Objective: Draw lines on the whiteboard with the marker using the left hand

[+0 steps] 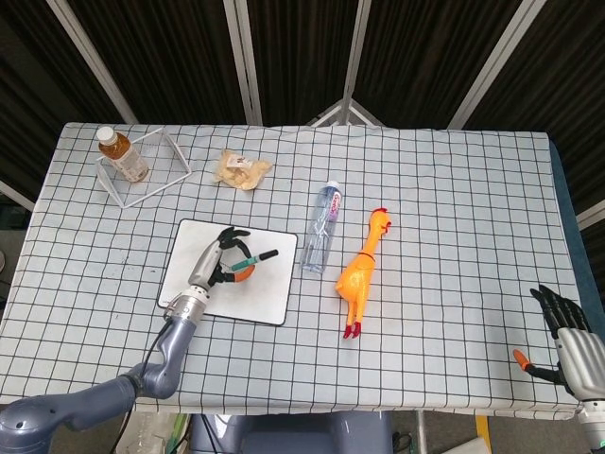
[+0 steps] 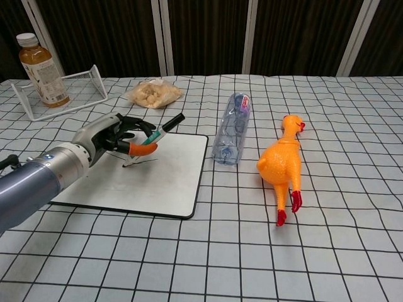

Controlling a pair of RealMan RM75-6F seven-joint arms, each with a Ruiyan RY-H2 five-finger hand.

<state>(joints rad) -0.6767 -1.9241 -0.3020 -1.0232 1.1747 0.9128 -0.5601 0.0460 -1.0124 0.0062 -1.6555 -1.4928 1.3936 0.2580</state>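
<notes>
Left hand [image 2: 108,134] held the marker [image 2: 151,139] pinched between thumb and fingers, other fingers held clear of the barrel. Marker was tilted, cap end up and to the right, tip down on the whiteboard [image 2: 167,182]. In the head view the left hand [image 1: 214,267] sat over the middle of the whiteboard [image 1: 269,301], marker [image 1: 250,260] lying nearly level across it. A short dark line [image 2: 140,163] showed on the board right at the tip. Board lay flat on the checked table [image 2: 327,251], left of centre.

Right hand [image 1: 565,342] showed only in the head view, at the table's near right corner, fingers apart and holding nothing, well apart from everything else.

Clear bottle [image 2: 231,129] lay on its side just right of the board, not touching it. Rubber chicken [image 2: 283,165] lay beside the bottle further right, head toward the far side. Snack bag [image 2: 152,92] sat beyond the board. Tea bottle [image 2: 39,61] stood upright at the far left, in the wire rack [image 2: 77,87]. Head view matched: tea bottle [image 1: 119,153], rack [image 1: 151,172], bag [image 1: 241,167], clear bottle [image 1: 323,225], chicken [image 1: 364,270].
</notes>
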